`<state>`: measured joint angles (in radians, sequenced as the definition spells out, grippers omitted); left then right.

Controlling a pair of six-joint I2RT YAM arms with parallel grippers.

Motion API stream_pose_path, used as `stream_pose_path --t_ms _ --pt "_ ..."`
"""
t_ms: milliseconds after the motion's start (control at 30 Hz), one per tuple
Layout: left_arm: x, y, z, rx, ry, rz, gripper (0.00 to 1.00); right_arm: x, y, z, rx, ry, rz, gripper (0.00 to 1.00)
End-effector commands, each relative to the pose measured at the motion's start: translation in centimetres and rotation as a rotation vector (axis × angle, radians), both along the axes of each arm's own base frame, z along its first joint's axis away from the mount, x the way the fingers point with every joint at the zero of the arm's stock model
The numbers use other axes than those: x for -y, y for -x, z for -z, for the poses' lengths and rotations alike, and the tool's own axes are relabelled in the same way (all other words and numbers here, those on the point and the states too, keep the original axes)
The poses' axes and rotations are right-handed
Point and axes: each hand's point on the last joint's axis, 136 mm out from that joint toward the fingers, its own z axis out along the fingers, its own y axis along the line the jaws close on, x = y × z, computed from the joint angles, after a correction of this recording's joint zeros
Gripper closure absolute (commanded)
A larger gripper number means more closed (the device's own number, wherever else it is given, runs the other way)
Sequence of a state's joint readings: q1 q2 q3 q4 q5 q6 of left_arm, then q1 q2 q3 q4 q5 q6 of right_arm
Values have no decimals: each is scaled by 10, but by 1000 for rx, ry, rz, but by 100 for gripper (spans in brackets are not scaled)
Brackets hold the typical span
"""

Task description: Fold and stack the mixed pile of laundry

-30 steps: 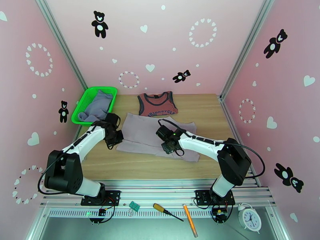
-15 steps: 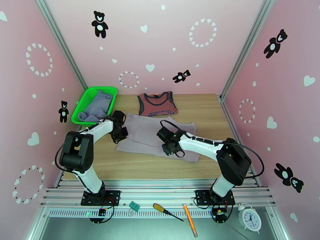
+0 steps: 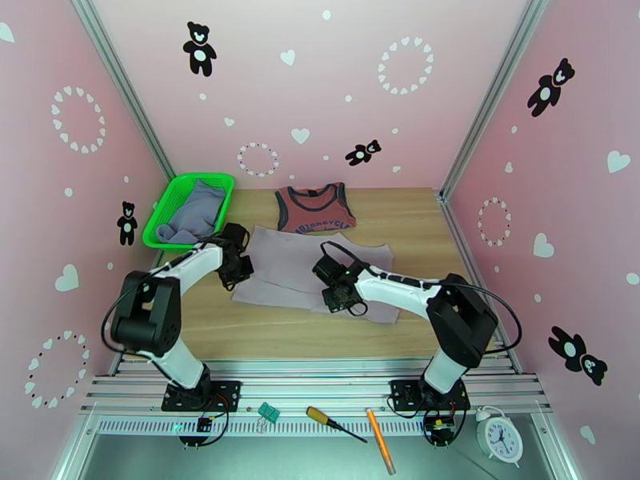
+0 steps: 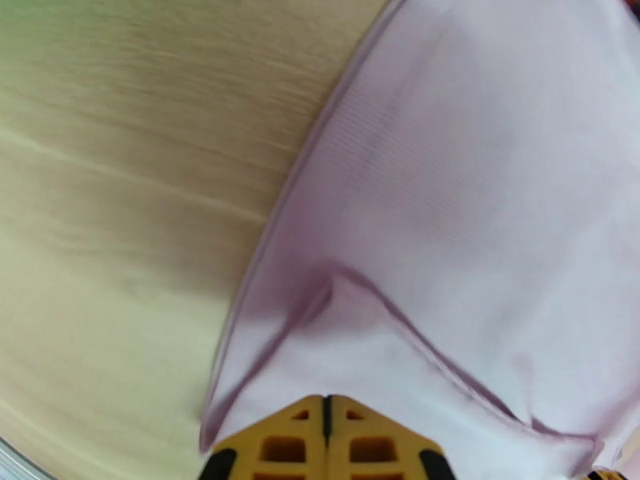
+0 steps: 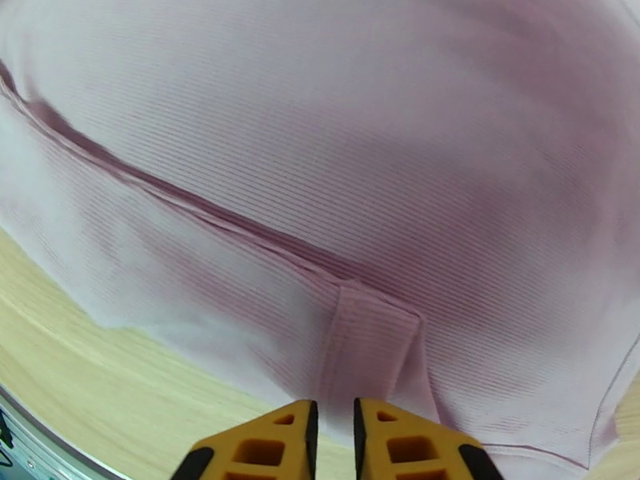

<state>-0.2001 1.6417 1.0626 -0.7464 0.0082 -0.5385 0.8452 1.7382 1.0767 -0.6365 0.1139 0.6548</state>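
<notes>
The pale grey-lilac shirt (image 3: 296, 262) lies spread flat in the middle of the wooden table (image 3: 264, 334). My left gripper (image 3: 238, 272) sits at the shirt's left edge, and in the left wrist view its yellow fingers (image 4: 280, 446) are shut on a puckered bit of the hem (image 4: 336, 298). My right gripper (image 3: 342, 298) is at the near edge, slightly open over a small raised fold (image 5: 368, 338) of the same shirt. Behind the shirt, the rust-red top (image 3: 314, 208) lies flat. The blue-grey piece (image 3: 196, 214) is bunched in the green basket (image 3: 160, 220).
The basket stands at the table's far left corner against the pink wall. On the metal ledge in front of the arm bases lie a screwdriver (image 3: 336, 424), an orange pen (image 3: 381, 440), green clips (image 3: 269, 412) and a white clock (image 3: 500, 435).
My left arm has folded up at the elbow and its gripper has slid a little back and right along the shirt's left edge. The right gripper has barely shifted.
</notes>
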Motion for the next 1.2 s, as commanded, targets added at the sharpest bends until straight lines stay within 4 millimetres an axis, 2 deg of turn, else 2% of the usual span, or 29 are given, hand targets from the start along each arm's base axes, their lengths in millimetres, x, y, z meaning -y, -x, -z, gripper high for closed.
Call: stream_pose_path --t_ms 0,167,333,367,567,800,900,967,1067,1167 --pt "-2 20 23 -69 -25 -8 100 -7 -2 11 -24 12 11 83" --pt "7 43 65 -159 3 -12 100 8 3 30 -63 96 39 88" --pt "12 76 81 -230 -3 -21 100 33 20 40 -101 176 75 89" --pt "9 91 85 -258 -12 -25 100 37 26 42 -111 178 83 89" --pt "4 130 77 -273 -9 -60 100 61 59 50 -138 210 113 89" --pt "-9 151 54 -228 -36 -92 100 79 80 43 -124 206 127 89" --pt "-7 147 48 -189 -19 -89 100 77 79 39 -103 178 125 88" --pt "-6 134 38 -152 -27 -76 92 70 70 31 -69 155 108 86" --pt "-6 99 9 -79 -68 -50 74 55 44 3 -6 138 59 76" --pt "-3 55 -37 13 -100 -21 64 44 16 -38 63 120 3 68"
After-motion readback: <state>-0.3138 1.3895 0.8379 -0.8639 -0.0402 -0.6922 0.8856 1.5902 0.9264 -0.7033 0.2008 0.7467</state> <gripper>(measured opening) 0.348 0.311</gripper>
